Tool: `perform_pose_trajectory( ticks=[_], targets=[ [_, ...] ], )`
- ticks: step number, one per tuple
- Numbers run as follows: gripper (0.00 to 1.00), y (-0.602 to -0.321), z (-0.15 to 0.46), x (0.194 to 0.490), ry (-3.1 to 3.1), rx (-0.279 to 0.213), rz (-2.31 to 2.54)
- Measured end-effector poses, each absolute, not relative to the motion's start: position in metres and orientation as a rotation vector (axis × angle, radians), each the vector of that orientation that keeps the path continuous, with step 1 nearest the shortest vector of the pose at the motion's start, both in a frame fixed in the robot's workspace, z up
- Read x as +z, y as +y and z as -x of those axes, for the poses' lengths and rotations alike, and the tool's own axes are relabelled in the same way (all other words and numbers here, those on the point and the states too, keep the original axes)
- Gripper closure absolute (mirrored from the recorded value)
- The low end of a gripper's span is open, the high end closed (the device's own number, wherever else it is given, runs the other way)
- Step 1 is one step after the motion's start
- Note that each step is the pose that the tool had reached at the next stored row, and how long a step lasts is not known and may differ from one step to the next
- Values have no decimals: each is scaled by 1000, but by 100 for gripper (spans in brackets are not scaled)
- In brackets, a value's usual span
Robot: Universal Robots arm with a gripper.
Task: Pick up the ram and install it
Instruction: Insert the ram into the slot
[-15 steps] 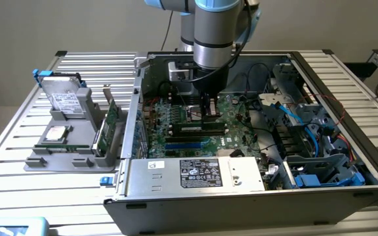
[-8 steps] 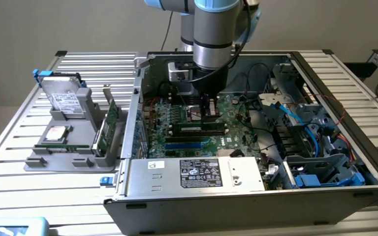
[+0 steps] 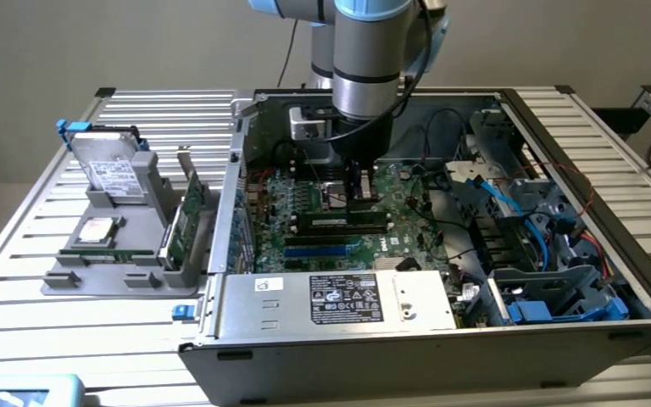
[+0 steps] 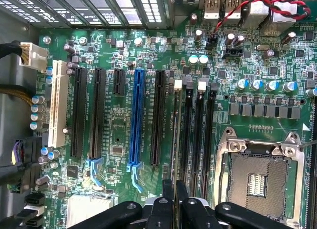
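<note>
The ram shows edge-on in the wrist view as a thin pale strip running away from my fingertips. My gripper is shut on it. The stick lines up with the outermost of several black memory slots, on the side towards the blue slot; whether it is seated I cannot tell. In the exterior view my gripper points straight down inside the open computer case, just above the green motherboard and its memory slots.
A CPU socket lies beside the memory slots, and a blue expansion slot on their other side. The power supply sits at the case front, cables at the exterior view's right. A grey holder with a drive and a green card stands outside.
</note>
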State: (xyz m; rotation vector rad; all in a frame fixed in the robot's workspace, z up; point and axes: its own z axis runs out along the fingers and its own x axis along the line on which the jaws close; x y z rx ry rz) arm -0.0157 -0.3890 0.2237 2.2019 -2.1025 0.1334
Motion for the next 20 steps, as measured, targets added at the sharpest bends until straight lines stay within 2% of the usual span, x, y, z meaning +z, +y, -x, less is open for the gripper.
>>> perform_pose_trajectory(
  ticks=[15, 16, 17, 18, 19, 20],
  targets=[
    [86, -389, 16, 223, -2101, 139, -2200],
    [85, -389, 16, 223, -2101, 139, -2200],
    [79, -389, 16, 223, -2101, 139, -2200],
    [79, -389, 16, 223, -2101, 140, -2200],
    [72, -389, 16, 223, -2100, 140, -2199],
    [72, -389, 16, 224, -2100, 141, -2199]
  ],
)
